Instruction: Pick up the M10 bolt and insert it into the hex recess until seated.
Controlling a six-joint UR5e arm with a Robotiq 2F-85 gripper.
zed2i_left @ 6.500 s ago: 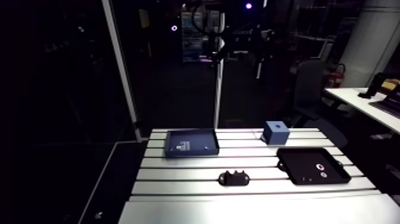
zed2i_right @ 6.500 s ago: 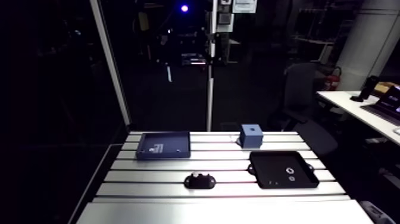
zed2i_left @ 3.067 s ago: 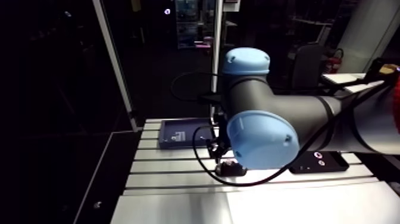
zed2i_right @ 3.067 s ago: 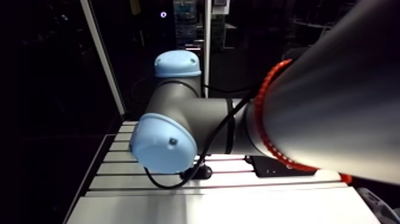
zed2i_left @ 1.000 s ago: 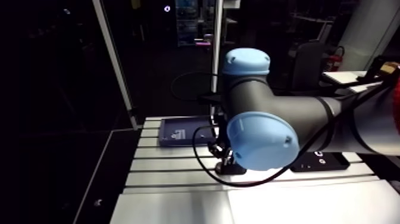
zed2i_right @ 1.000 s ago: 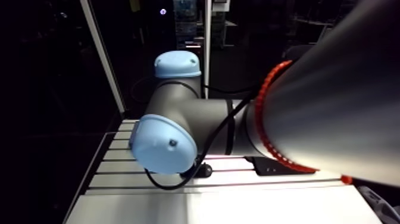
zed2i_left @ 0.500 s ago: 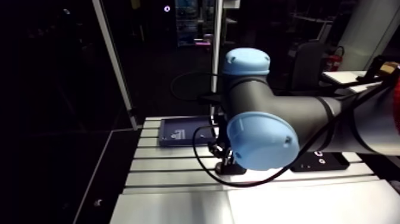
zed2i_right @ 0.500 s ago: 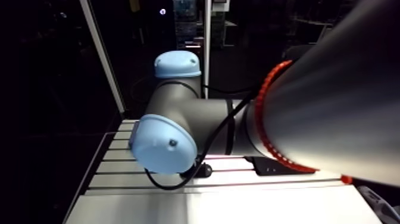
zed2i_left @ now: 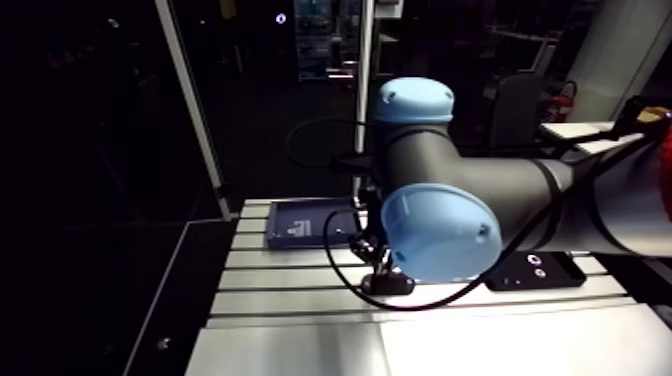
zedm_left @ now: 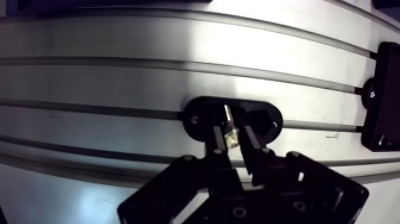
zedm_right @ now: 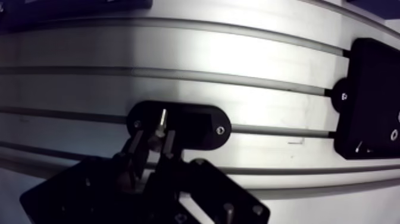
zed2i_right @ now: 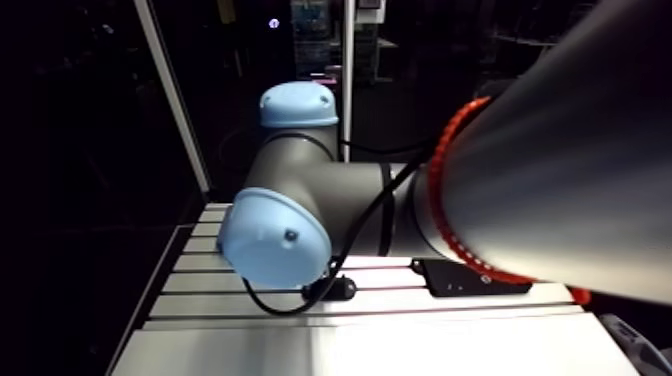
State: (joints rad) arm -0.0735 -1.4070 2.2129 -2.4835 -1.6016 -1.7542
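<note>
Tool (zedm_left: 232, 132) is open around the M10 bolt (zedm_left: 228, 116), right over the black oval fixture (zedm_left: 201, 110) on the bench (zedm_left: 119, 77). Hex recess is hidden behind bolt and fingers (zedm_left: 217, 136), so can't tell if it's in. The arm (zed2i_left: 440, 230) blocks most of the arm view.

Oval plate (zedm_right: 193, 122) sits on the table (zedm_right: 238, 56), tray (zedm_right: 369, 101) off to its right, second tray (zed2i_left: 300, 222) behind-left. Tool (zedm_left: 233, 132) right over the plate, bolt (zedm_left: 228, 116) between its fingers.
</note>
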